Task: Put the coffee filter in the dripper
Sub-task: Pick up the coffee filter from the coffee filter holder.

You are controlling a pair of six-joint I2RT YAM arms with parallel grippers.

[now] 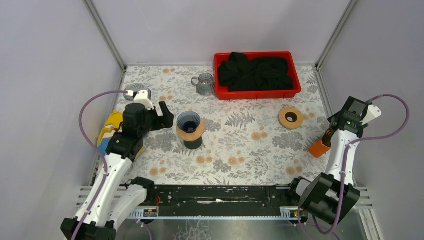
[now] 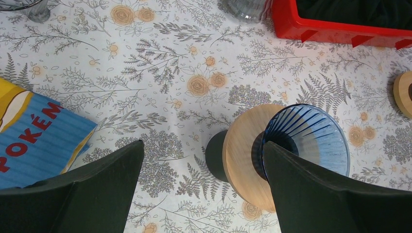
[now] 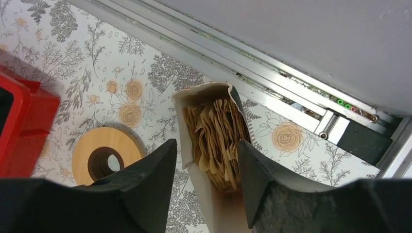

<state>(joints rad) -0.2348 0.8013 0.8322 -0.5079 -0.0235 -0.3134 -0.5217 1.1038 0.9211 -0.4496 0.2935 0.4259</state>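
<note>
coffee filter stack [image 3: 216, 141] sits boxed between right jaws, apart, not yet pinching; left jaws wide open, dripper [image 2: 306, 141] just ahead; risk: packed filters lift several together, or box [image 3: 180, 114] comes too

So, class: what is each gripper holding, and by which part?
Left gripper: nothing. Right gripper straddles the filter box near its mouth; grip unconfirmed.

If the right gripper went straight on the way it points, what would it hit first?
Probably the brown paper filters in the open box; the right gripper points right at them, fingers spread either side. Depth is hard to judge.
</note>
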